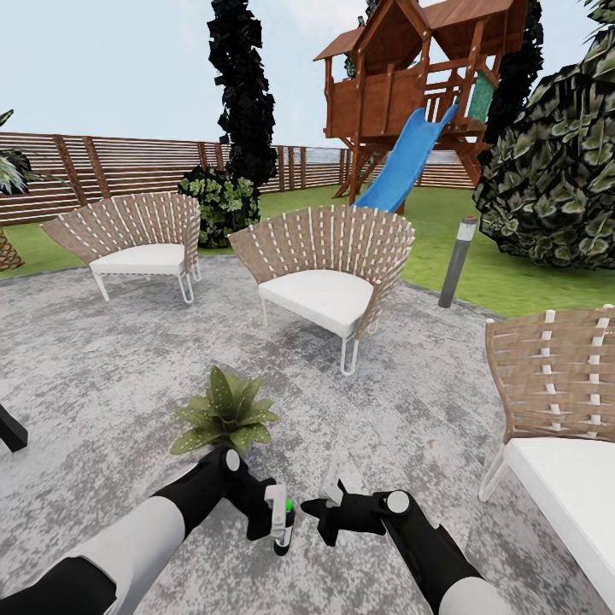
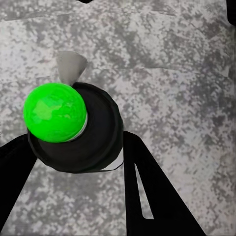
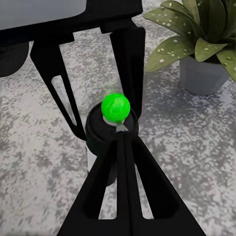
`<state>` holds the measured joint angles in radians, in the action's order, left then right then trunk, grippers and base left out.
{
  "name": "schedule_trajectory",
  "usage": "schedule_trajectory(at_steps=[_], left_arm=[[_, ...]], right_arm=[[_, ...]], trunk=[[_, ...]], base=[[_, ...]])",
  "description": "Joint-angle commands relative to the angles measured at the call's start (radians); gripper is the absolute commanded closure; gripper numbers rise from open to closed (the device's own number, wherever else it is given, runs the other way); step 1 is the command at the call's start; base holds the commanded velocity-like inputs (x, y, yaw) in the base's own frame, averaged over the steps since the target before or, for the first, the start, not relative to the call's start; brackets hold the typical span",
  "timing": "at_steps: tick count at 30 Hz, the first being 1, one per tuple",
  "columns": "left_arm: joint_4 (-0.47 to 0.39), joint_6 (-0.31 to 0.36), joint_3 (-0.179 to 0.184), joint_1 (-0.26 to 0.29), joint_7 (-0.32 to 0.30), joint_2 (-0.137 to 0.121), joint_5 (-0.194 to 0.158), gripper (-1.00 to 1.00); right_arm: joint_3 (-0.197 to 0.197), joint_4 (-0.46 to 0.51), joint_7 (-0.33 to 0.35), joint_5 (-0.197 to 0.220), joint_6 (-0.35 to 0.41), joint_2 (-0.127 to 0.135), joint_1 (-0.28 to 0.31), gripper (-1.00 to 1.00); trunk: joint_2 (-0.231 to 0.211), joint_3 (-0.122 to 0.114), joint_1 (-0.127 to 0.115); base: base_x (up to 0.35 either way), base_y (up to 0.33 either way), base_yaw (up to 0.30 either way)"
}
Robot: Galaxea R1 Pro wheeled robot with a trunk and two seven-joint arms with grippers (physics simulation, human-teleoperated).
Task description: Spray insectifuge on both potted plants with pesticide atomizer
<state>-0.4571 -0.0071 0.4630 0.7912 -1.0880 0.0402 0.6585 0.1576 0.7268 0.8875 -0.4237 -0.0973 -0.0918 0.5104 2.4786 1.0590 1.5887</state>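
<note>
The pesticide atomizer [image 1: 282,523] is a slim dark bottle with a whitish head and a bright green cap, held upright low over the patio. My left gripper [image 1: 273,511] is shut on it; in the left wrist view its black fingers [image 2: 152,196] flank the round bottle top [image 2: 78,130]. My right gripper [image 1: 327,506] is shut, its joined fingertips [image 3: 121,135] right at the bottle's head [image 3: 114,110]. One potted plant [image 1: 226,414] with spotted green leaves stands just beyond both grippers; its grey pot [image 3: 201,78] shows in the right wrist view. The second plant is out of view.
Three wicker chairs ring the grey stone patio: far left [image 1: 137,243], centre [image 1: 329,273] and near right [image 1: 559,410]. A grey bollard lamp [image 1: 457,260] stands at the lawn's edge. Behind it are a wooden play tower with a blue slide [image 1: 406,162], the slatted fence [image 1: 102,166] and bushes.
</note>
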Motion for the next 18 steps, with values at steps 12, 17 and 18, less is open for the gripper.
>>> schedule_trajectory(at_steps=[12,17,18], left_arm=[[-0.002,-0.002,0.001,0.0,-0.013,0.015,0.0,1.0],[-0.002,-0.002,0.0,0.0,-0.015,0.025,-0.001,1.0],[-0.002,-0.002,0.0,0.0,-0.015,0.026,-0.001,1.0]], right_arm=[[-0.001,0.0,0.001,-0.012,-0.01,0.0,0.0,1.0],[-0.001,-0.001,0.001,-0.012,-0.01,0.0,0.0,1.0],[-0.001,-0.001,0.001,-0.012,-0.01,0.0,0.0,1.0]], trunk=[[0.0,0.001,0.0],[0.0,0.001,0.0],[0.0,0.001,0.0]], base=[[0.0,0.0,0.0],[0.0,0.0,0.0],[0.0,0.0,0.0]])
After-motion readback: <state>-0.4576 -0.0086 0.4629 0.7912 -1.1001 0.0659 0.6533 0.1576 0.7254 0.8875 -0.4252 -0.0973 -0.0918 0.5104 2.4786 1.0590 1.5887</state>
